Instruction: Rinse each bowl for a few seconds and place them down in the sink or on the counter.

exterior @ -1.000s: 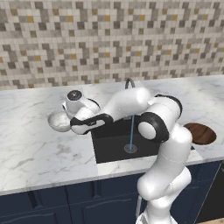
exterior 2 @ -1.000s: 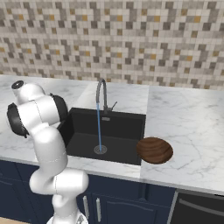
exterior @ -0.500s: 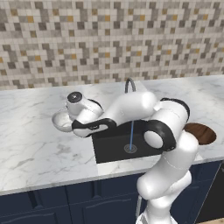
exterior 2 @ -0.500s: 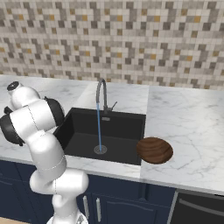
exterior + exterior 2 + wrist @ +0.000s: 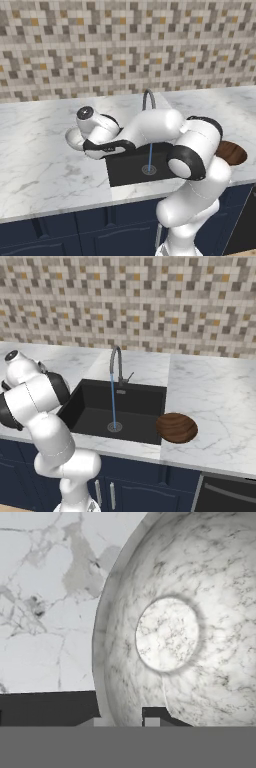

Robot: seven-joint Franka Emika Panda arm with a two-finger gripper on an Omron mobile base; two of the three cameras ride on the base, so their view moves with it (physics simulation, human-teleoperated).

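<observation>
Meanwhile, at the kitchen counter [image 5: 45, 170], the white arm reaches out to the left of the black sink [image 5: 131, 170], its hand hanging over the pale speckled bowl [image 5: 75, 138] that it holds above the marble just beside the basin's left edge. Seen from the hand's own camera, the gripper [image 5: 123, 722] has its two dark fingertips [image 5: 154, 714] set close together on either side of the bowl's near rim, one outside the wall and one inside, closed on that rim. The bowl's round flat bottom shows pale and veined in that view, with marble to its left and a dark strip below.

Water runs in a thin blue stream [image 5: 113, 406] from the curved grey faucet [image 5: 116, 363] down to the round drain [image 5: 114, 427] in the sink. The dark brown wooden bowl [image 5: 176, 427] rests at the sink's right front corner, on the counter edge and overhanging the basin slightly, well apart from the arm. Behind the counter rises a wall of small beige and grey tiles [image 5: 150, 301].
</observation>
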